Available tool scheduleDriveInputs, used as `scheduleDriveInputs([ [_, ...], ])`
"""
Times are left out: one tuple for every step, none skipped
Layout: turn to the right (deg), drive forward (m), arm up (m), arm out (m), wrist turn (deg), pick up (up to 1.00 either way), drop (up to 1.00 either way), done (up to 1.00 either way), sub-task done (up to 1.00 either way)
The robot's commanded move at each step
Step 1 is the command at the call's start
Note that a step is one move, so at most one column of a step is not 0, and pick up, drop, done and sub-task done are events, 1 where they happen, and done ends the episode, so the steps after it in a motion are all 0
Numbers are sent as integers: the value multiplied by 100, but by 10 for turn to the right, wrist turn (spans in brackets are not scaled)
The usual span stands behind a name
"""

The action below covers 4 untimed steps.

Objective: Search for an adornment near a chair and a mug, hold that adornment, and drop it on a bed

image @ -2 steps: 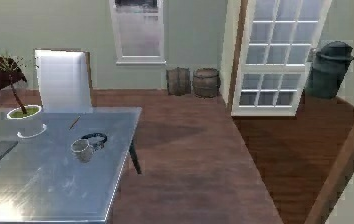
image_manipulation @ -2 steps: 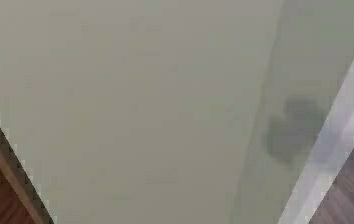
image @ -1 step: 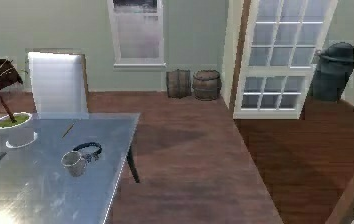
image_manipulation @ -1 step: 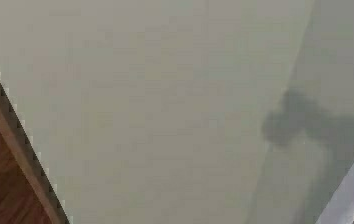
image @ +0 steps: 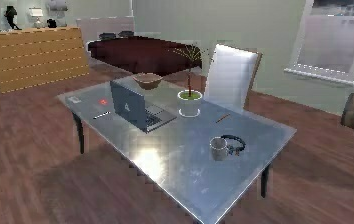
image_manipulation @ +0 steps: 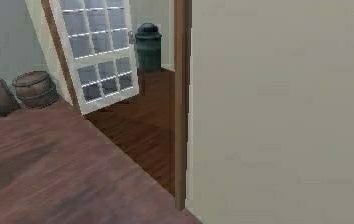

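Note:
A shiny grey table stands just ahead in the forward view. A grey mug sits near its right end, with a dark ring-shaped thing beside it. A white chair stands behind the table. In front of the chair, on the tabletop, is a small potted plant in a white pot. A brown bowl lies at the table's far edge. Farther back is a bed with a dark red cover.
An open laptop and a small red thing lie on the table. A wooden dresser with a dark statue stands back left. The arm side view has a wall, a white paned door, barrels and a dark bin.

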Motion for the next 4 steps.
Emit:
scheduleDriveInputs([
  [-300,0,0,0,0,0,0,0,0],
  [0,10,0,0,0,0,0,0,0],
  [450,0,0,0,0,0,0,0,0],
  [450,0,0,0,0,0,0,0,0],
])
